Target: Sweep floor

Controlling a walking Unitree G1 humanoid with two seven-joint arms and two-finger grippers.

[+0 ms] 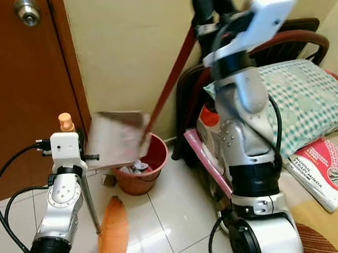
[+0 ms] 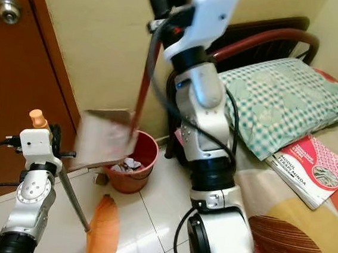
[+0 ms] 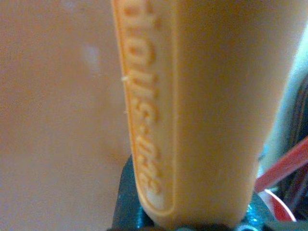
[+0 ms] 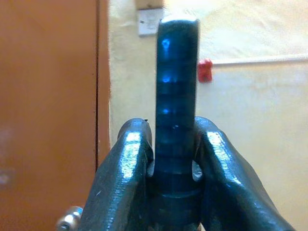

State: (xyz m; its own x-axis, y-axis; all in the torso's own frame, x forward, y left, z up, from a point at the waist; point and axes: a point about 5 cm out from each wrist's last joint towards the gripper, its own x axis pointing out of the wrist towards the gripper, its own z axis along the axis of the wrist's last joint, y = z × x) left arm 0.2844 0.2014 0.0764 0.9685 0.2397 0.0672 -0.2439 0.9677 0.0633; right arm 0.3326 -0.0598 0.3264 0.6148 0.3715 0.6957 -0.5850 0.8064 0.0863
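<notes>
the light, stiff dustpan (image 1: 117,139) is tipped over the bin (image 1: 143,167), its handle (image 4: 176,120) pinched by the right hand (image 4: 175,163); the broom (image 1: 115,232) is clamped in the left hand (image 3: 192,211).

Readable text: little, and mostly partial

The red-and-white book (image 1: 322,169) at the bed's edge beside the checked pillow (image 1: 306,98) carries dark title lines, too small to read with certainty. The orange handle (image 3: 202,110) in the left wrist view bears raised lettering; it is cut off and cannot be read whole.
</notes>
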